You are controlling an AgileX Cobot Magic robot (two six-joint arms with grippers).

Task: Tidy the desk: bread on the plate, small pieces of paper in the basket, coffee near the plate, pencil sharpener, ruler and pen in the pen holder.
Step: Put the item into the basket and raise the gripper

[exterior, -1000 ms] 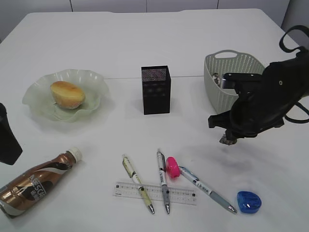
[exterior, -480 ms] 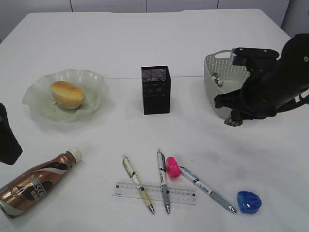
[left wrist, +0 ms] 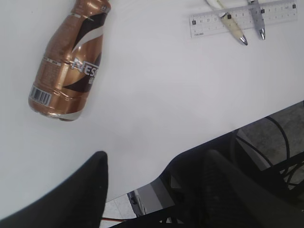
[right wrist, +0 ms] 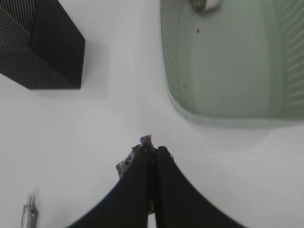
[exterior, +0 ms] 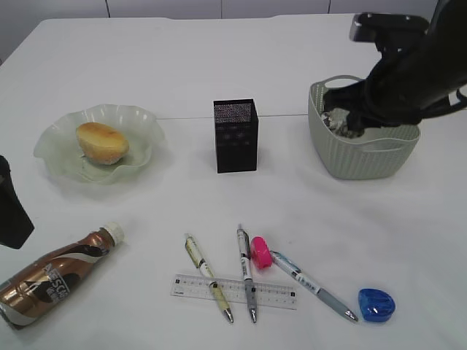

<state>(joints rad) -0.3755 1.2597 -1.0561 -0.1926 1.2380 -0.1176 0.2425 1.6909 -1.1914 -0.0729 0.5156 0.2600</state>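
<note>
My right gripper (right wrist: pixel 153 151) is shut on a small crumpled piece of paper (right wrist: pixel 127 162). In the exterior view it hangs over the left part of the grey-green basket (exterior: pixel 363 159). In the right wrist view the basket (right wrist: pixel 228 61) lies just ahead of the tips, with another scrap (right wrist: pixel 206 4) inside. My left gripper (left wrist: pixel 156 190) stands open and empty at the desk's front edge, below the lying coffee bottle (left wrist: pixel 69 61). The bread (exterior: pixel 102 142) rests on the green plate (exterior: pixel 142 120). The black pen holder (exterior: pixel 236 136) stands mid-desk.
At the front lie a clear ruler (exterior: pixel 233 290) under two pens (exterior: pixel 208 277) (exterior: pixel 246 273), a third pen (exterior: pixel 314 286), a pink sharpener (exterior: pixel 261 251) and a blue sharpener (exterior: pixel 376 304). The left arm (exterior: pixel 11 211) sits at the left edge beside the coffee (exterior: pixel 55 273).
My right arm has risen from the desk and swung back and right, carrying the paper scrap up over the basket. The left arm has not moved.
</note>
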